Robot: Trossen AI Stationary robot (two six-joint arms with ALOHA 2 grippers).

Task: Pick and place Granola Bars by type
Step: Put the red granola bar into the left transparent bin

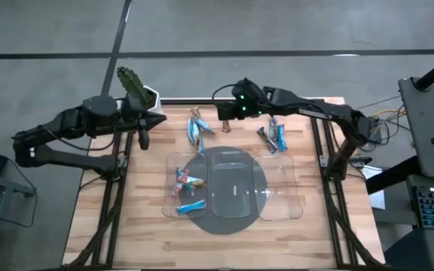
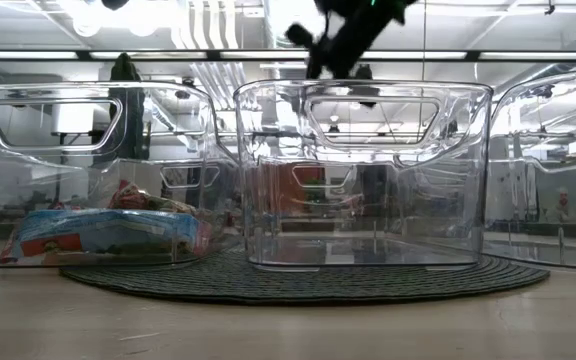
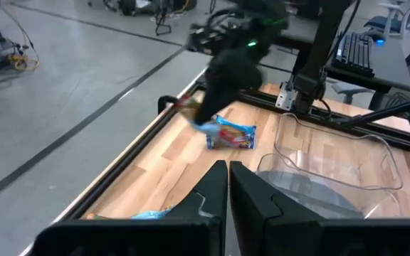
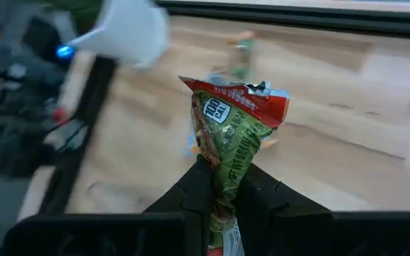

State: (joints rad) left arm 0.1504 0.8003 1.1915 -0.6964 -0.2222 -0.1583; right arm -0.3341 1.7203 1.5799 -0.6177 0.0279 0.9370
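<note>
Got a green-and-red granola bar [image 4: 237, 131] pinched around its middle in my right hand [image 4: 223, 186], lifted over the far side of the desk [image 1: 149, 218] near the loose pile [image 1: 198, 129]. The bar's body is clamped, but a quick swing toward the clear trays [image 1: 277, 188] could slip it. Left hand [image 3: 228, 186] sits shut, waiting.

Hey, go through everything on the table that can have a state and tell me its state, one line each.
Right gripper: shut on a green-and-red granola bar, lifted above the table's far edge.
Left gripper: shut, empty, waiting at the table's far left.
Left tray: holds a few bars.
Middle tray: empty, upright on the round mat.
Right tray: looks empty.
Loose bars: lying unsorted on the wood beyond the trays.
</note>
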